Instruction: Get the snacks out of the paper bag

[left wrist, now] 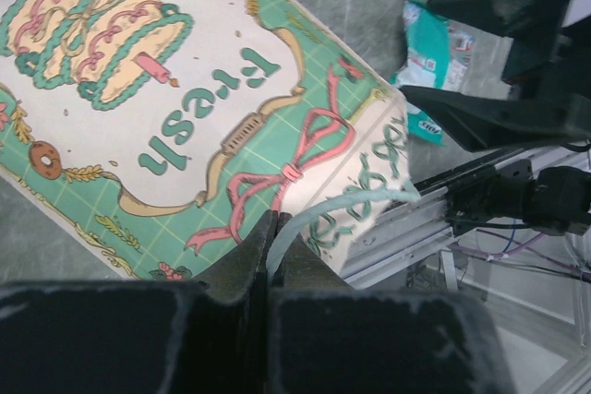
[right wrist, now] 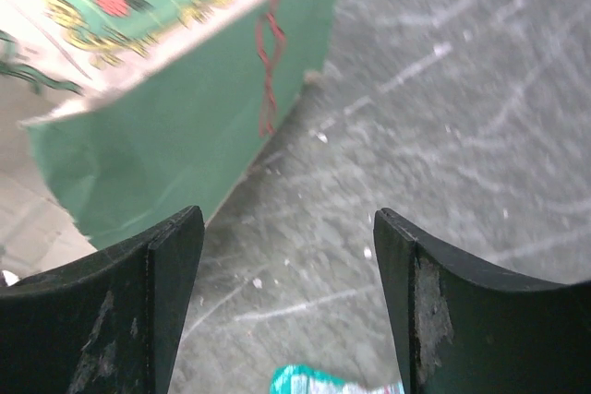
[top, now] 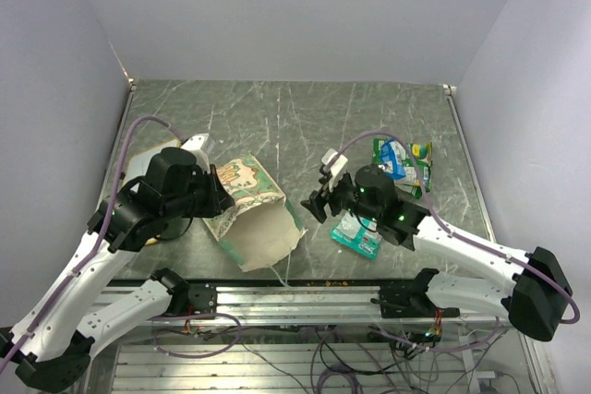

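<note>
The paper bag (top: 245, 193) lies on its side on the dark marbled tabletop (top: 277, 117), left of the frame's centre in the top view. Its long axis slants from upper left to lower right. The printed cake face is turned up, and the cream-lined mouth (top: 265, 239) gapes toward the lower right, near the front rail.

The left end effector (top: 220, 198) sits at the bag's left edge. In the left wrist view its jaws (left wrist: 272, 232) are pressed together on a thin pale string handle (left wrist: 360, 202), which curves off to the rim of the bag (left wrist: 185, 89).

The right end effector (top: 316, 205) hangs just right of the bag's mouth with its jaws spread wide and nothing between them. The right wrist view shows only bare stone in the gap (right wrist: 288, 228), with the bag's green side wall (right wrist: 185, 126) at the upper left.

A teal-edged packet (top: 358, 235) lies flat on the tabletop just right of the bag, partly under the right arm – its corner peeks in at the bottom of the right wrist view (right wrist: 332, 381). More green-and-white packets (top: 408, 159) sit further to the upper right, well apart from the bag.
</note>
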Motion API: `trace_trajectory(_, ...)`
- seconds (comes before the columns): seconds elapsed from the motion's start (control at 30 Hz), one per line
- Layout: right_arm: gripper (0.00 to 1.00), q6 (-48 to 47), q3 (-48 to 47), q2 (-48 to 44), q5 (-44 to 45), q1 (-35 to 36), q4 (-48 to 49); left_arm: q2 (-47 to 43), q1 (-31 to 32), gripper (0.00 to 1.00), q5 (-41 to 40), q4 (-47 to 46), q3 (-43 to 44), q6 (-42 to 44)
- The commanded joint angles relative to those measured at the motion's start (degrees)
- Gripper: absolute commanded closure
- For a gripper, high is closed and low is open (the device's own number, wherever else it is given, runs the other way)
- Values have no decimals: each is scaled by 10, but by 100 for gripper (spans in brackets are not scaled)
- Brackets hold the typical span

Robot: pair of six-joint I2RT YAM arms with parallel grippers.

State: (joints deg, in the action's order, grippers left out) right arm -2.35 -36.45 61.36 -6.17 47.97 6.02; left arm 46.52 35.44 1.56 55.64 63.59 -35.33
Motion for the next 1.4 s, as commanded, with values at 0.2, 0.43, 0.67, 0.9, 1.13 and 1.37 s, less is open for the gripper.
trace_trajectory(0.2, 36, -188, 42, -70, -169, 69, 79, 12, -3, 93, 3, -8, -13, -8)
trace_trajectory(0.43, 55, -151, 81, -43, -88, 169, 223, 36, -3, 93, 13, -30, 9, 14)
trace_trajectory(0.67, 58, -191, 67, 187, 81, 254, 454, 31, -3, 93, 20, 8, 5, 12)
trace_trajectory(0.9, 63, -213, 26, 364, 129, 265, 632, -4, -3, 93, -1, 72, -10, -18)
trace_trajectory(1.13, 66, -241, -17, 474, 156, 288, 735, 18, -3, 93, 2, 85, 23, -10)
trace_trajectory(1.37, 65, -234, -67, 541, 172, 297, 760, 51, -3, 93, 32, 51, 47, -3)
